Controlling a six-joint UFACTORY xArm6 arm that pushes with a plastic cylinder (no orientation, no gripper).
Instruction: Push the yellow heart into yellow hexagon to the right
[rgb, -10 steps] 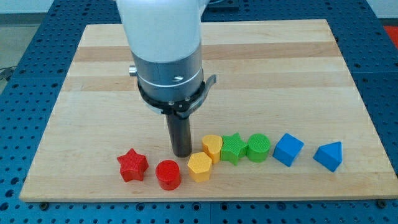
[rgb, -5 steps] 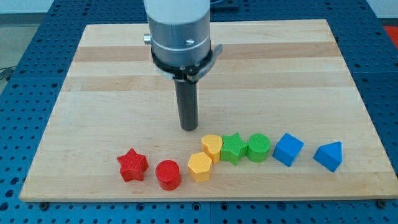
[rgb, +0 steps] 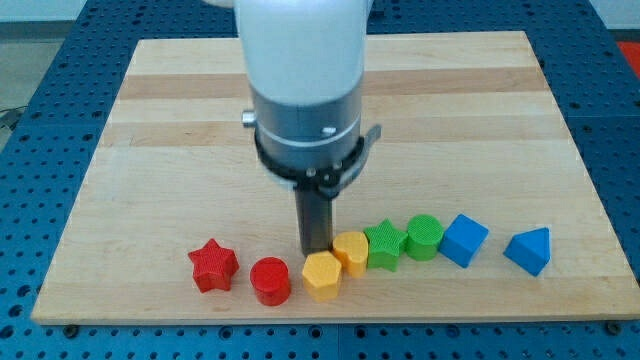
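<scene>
- My tip (rgb: 317, 250) sits low in the frame, a little left of centre, at the end of the straight dark rod; there is no claw on this arm, so nothing opens, closes or holds; the tip stands just beside the left face of the yellow heart (rgb: 351, 252), and whether it actually touches cannot be told
- The yellow heart is a small rounded block, orange-yellow, its lobes hard to make out from this angle; it lies just right of the tip
- The yellow hexagon (rgb: 321, 274) lies just below the tip and to the lower left of the heart, the two yellow blocks touching or nearly so
- To the heart's right, pressed against it, the green star (rgb: 385, 245); next the green cylinder (rgb: 424, 237); then the blue cube (rgb: 464, 240); the blue pyramid-like block (rgb: 529, 250) stands a little apart, at lower right
- Left of the hexagon, the red cylinder (rgb: 270, 281); further left, the red star (rgb: 213, 265)
- All rest near the bottom edge of the pale wooden worktop (rgb: 160, 130)
</scene>
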